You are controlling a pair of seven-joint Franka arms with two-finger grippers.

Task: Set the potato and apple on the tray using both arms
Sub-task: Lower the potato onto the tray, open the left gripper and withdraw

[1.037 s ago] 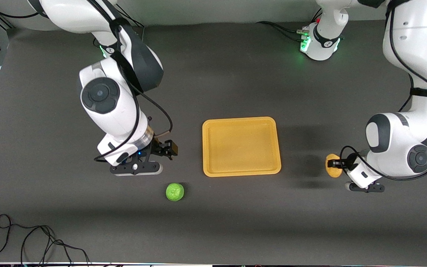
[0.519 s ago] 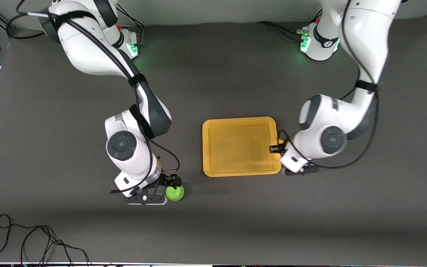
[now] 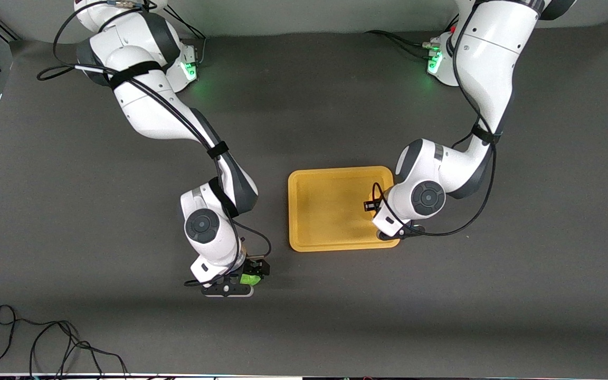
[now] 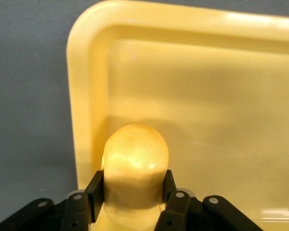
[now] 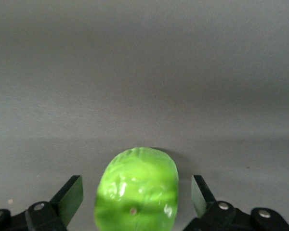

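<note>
Two white arms reach over a dark grey table (image 3: pixel 335 316), seen from a high camera facing them.

Nearest the camera, toward the right arm's end: a loose black cable (image 3: pixel 45 343) lies coiled at the table's edge. Farther in, the right gripper (image 3: pixel 254 274) is down at table level around the apple (image 3: pixel 250 278) — a small bright green fruit sitting on the table, nearer the camera than the tray and apart from it. In the right wrist view the apple (image 5: pixel 137 190) sits between the two fingers (image 5: pixel 70 197) w/ a clear gap on each side, so the jaws stand wide and are not gripping.

Next out, mid-table: the tray (image 3: pixel 296 211), flat, yellow-orange, low rim, rounded corners. The left gripper (image 3: pixel 371 205) is over the tray's end toward the left arm. It holds the potato — in the front view the potato is mostly hidden by the wrist. The left wrist view shows the potato (image 4: pixel 135 166), a smooth yellow-orange lump, pinched between the black fingers (image 4: pixel 94 192), jaws closed on its sides, w/ the tray (image 4: pixel 86 96) corner and floor under it. Whether the potato touches the tray floor — can't tell.

Farthest: both arm bases, each w/ a green light, the right base (image 3: pixel 185 66) and left base (image 3: pixel 441 60), along the table's top edge.
</note>
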